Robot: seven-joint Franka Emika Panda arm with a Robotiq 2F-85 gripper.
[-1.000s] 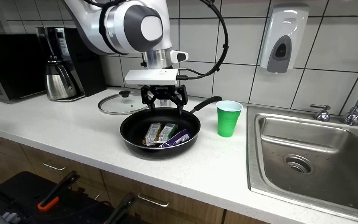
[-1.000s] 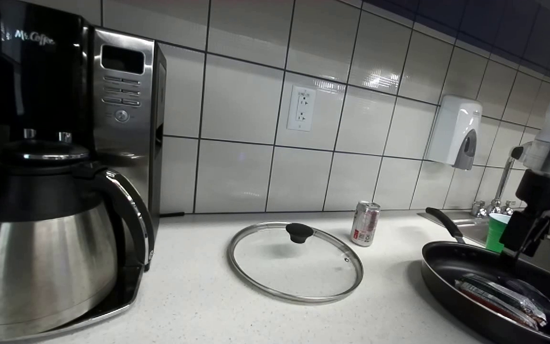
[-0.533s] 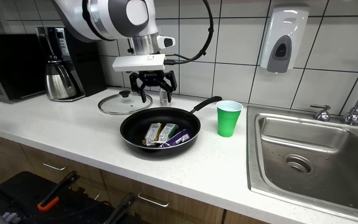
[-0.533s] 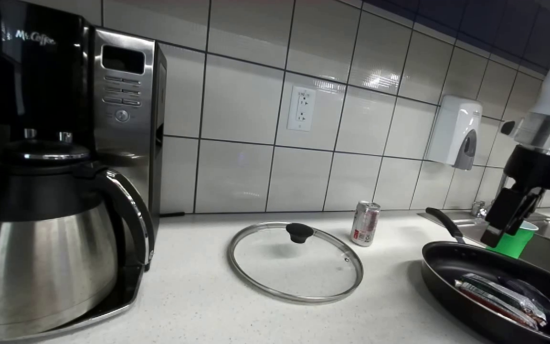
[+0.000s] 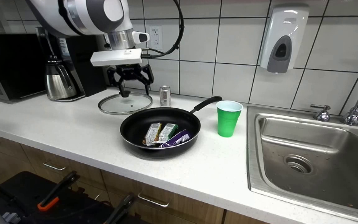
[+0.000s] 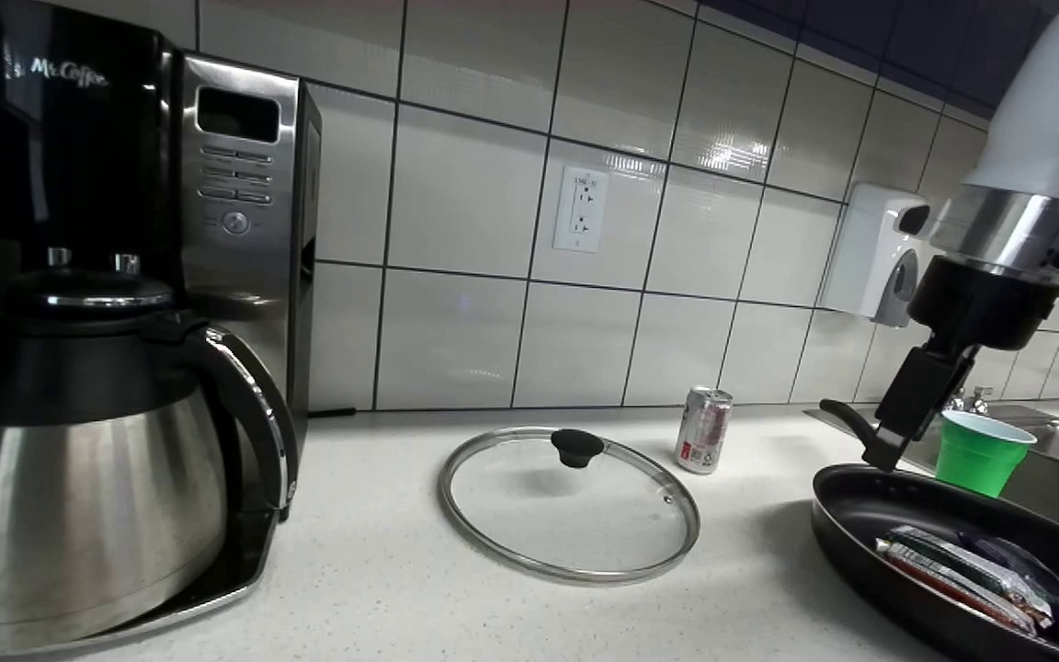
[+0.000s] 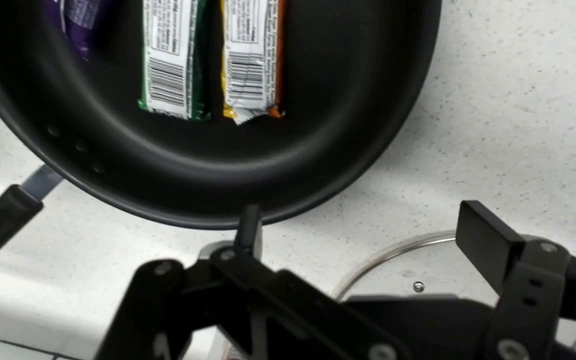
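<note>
My gripper (image 5: 136, 93) is open and empty, raised above the counter near the pan and the glass lid. In an exterior view its fingers overlap the lid's black knob; in another exterior view the gripper (image 6: 893, 450) is over the pan's near-wall rim. In the wrist view the open fingers (image 7: 360, 217) frame counter and part of the lid (image 7: 408, 265). The lid (image 5: 113, 109) lies flat, knob up. The black frying pan (image 5: 163, 152) holds a yellow-orange bar (image 5: 152, 133), a green bar (image 5: 167, 132) and a purple bar (image 5: 177, 138). A silver can (image 5: 165, 95) stands behind.
A green cup (image 5: 228, 119) stands beside the pan handle (image 5: 208, 102). A steel sink (image 5: 253, 161) is at the right. A coffee maker (image 6: 235, 239) with a steel carafe (image 6: 97, 506) and a black microwave (image 5: 14, 62) stand at the left. The tiled wall bounds the counter behind.
My gripper has risen from the pan and moved left in an exterior view, toward the lid. It stays open. The three bars lie in the pan unmoved, and the can now shows fully.
</note>
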